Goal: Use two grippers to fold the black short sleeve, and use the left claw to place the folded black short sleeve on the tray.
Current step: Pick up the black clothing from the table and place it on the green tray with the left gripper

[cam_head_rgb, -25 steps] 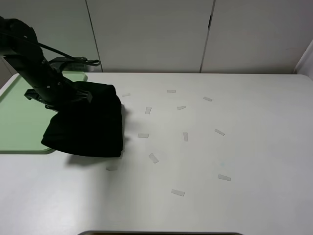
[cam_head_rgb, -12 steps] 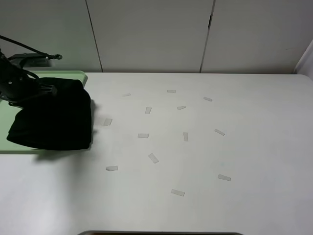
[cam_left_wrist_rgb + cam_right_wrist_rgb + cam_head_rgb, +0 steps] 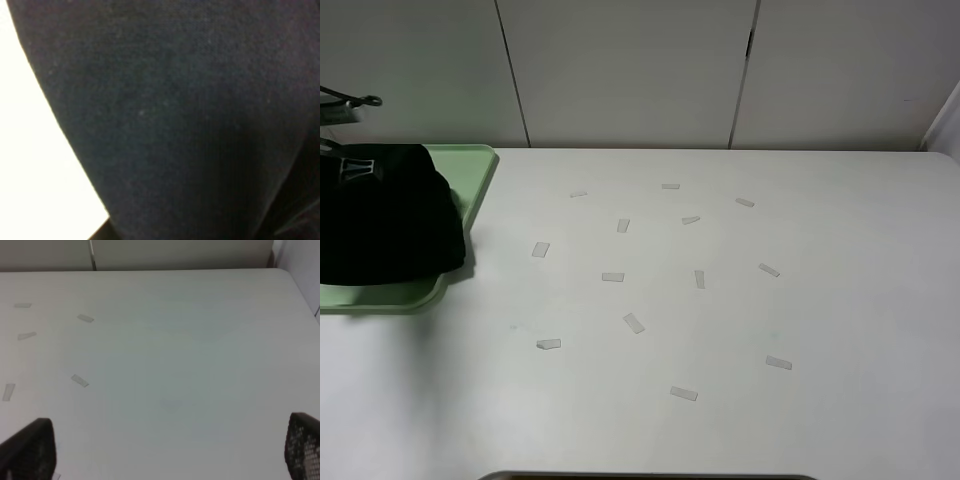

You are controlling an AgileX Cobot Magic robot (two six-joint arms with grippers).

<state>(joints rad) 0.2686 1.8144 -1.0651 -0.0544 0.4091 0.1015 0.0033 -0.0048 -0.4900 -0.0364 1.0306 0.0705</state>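
Folded black short sleeve (image 3: 385,215) sits over the tray (image 3: 470,190) at the table's (image 3: 740,330) far-left edge, one corner overhanging the rim; left wrist view is filled with black cloth, so the left claw's state cannot be told; right gripper (image 3: 170,450) hangs spread wide above bare table, holding nothing; pale tape strips (image 3: 612,277) lie scattered mid-table.

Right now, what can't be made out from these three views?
- Left claw: only partly in the high view at its left edge; black short sleeve fills the left wrist view.
- Whether the shirt rests on the tray or hangs above it.
- Right gripper: only fingertips show, wide apart.
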